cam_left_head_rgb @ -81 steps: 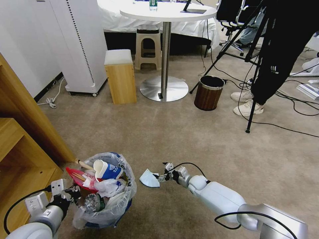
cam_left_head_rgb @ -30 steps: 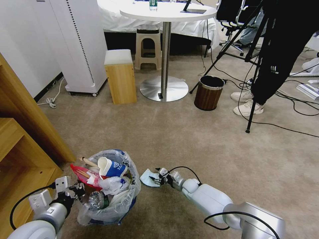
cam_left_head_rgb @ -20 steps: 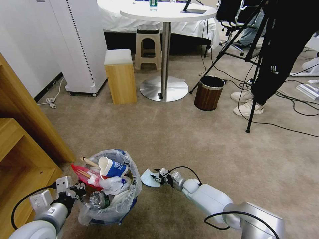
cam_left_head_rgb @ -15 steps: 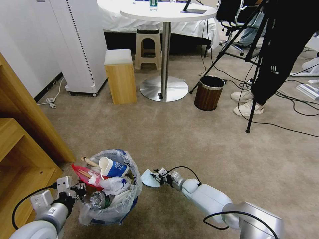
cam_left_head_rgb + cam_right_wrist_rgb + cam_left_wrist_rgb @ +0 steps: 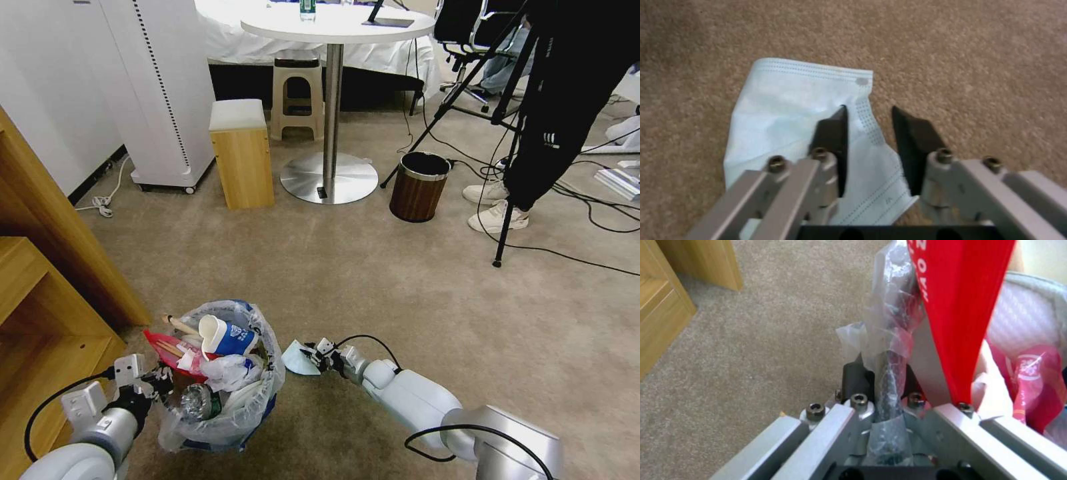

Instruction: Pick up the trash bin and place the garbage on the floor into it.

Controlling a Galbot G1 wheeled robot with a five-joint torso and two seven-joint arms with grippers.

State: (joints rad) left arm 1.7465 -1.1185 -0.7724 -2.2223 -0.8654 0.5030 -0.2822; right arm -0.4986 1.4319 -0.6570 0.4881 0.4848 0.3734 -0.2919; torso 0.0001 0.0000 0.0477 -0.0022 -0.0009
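White letters run along the red wrapper (image 5: pixel 960 306) in the trash bin (image 5: pixel 257 407), too partial to read; nothing else legible

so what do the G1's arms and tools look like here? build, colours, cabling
Both arms have smooth, rounded white-and-silver shells with a black cable looping off the forearm. The left tool carries boxy grey wrist blocks; the right tool is a compact grey and black cluster. Up close, each tool has flat silver-grey metal linkage bars joined by hex-socket screws, ending in black wedge-shaped fingers. No markings visible.
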